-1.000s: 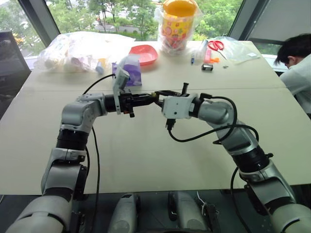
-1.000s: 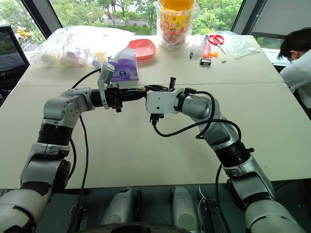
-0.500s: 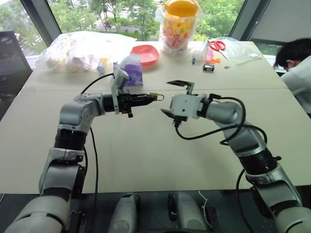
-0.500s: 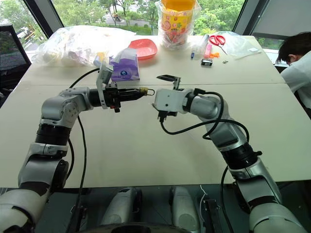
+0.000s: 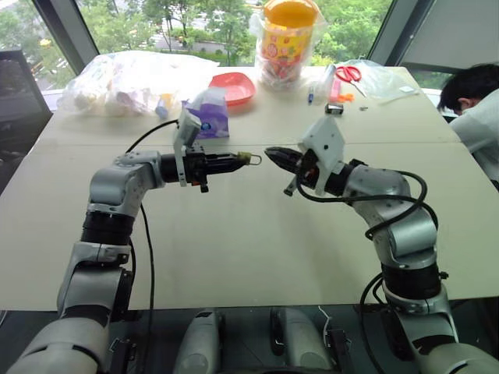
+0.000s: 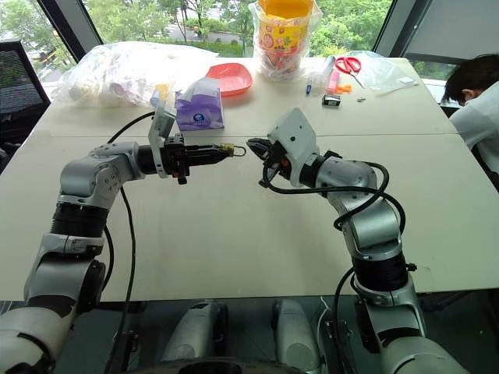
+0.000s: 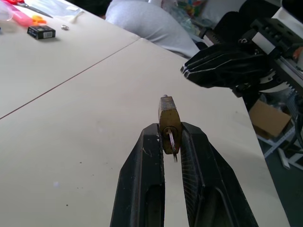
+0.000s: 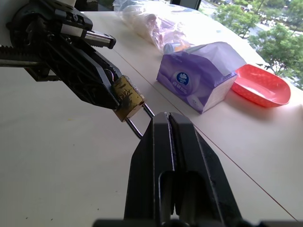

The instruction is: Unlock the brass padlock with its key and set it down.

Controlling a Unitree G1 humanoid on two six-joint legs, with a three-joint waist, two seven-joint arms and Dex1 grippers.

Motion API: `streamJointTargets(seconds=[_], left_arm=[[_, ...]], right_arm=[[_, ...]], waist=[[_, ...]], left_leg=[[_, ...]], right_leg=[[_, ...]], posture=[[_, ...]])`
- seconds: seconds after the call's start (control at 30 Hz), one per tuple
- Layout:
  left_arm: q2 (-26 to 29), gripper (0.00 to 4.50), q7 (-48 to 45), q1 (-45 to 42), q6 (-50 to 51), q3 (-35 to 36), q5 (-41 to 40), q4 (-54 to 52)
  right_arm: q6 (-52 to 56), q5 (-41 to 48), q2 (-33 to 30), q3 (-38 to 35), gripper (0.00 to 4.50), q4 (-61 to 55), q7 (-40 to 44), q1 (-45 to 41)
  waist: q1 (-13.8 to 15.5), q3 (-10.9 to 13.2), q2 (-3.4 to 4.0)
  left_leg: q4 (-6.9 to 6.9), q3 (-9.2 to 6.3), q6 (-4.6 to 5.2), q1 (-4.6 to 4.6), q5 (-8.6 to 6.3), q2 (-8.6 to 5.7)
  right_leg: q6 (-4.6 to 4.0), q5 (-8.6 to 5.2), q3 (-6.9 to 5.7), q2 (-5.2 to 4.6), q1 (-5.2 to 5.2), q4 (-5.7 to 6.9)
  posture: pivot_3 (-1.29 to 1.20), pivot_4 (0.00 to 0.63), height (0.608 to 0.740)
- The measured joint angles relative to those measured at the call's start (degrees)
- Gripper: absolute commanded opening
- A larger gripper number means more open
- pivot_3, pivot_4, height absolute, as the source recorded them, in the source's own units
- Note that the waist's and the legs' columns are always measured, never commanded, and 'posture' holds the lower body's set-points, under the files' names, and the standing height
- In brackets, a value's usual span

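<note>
Left eye view: beige table [image 5: 234, 249] by windows [image 5: 148, 19], left pincer [image 5: 234, 161] clamping brass padlock [image 5: 244, 158], right pincer [image 5: 274, 154] closed, empty.

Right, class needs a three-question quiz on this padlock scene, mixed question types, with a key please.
1. True or false: the left gripper holds the brass padlock above the table.
2. The right gripper has its fingers: A) shut B) wide open C) clamped on the scissors.
3. Fill in: the purple tissue pack sits beside a red ____.

Key: 1 true; 2 A; 3 tray.
</note>
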Motion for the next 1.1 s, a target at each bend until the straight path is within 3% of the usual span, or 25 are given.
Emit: streamJointTargets(seconds=[0.47, 1.0, 1.1], left_arm=[[1.92, 0.0, -2.44, 0.57, 2.91, -0.48, -1.98, -6.41], [2.05, 0.0, -2.37, 0.55, 2.87, -0.46, -2.05, -5.88], [1.85, 0.0, -2.1, 0.55, 2.81, -0.41, -2.04, -4.05]], right_arm=[[-0.1, 1.61, -2.09, 2.21, 0.06, -0.44, -0.77, 0.0], [-0.8, 4.07, -4.4, 3.33, 0.06, -0.46, 0.65, 0.67], [-4.24, 0.94, -9.02, 3.93, 0.06, 1.21, 0.03, 2.32]], waist=[[-0.04, 0.0, 0.0], [-0.02, 0.0, 0.0], [0.2, 0.0, -0.01]], left_leg=[[0.0, -0.01, 0.0, 0.0, 0.0, 0.01], [0.0, -0.01, 0.0, 0.0, 0.0, 0.01], [0.0, -0.01, 0.0, -0.02, 0.0, -0.02]], right_leg=[[0.0, -0.01, -0.01, 0.02, 0.0, 0.0], [-0.01, -0.01, 0.0, 0.02, 0.0, -0.02], [-0.06, -0.05, -0.01, 0.0, 0.02, -0.08]], posture=[[0.0, 0.15, 0.74], [0.0, 0.15, 0.74], [0.0, 0.15, 0.74]])
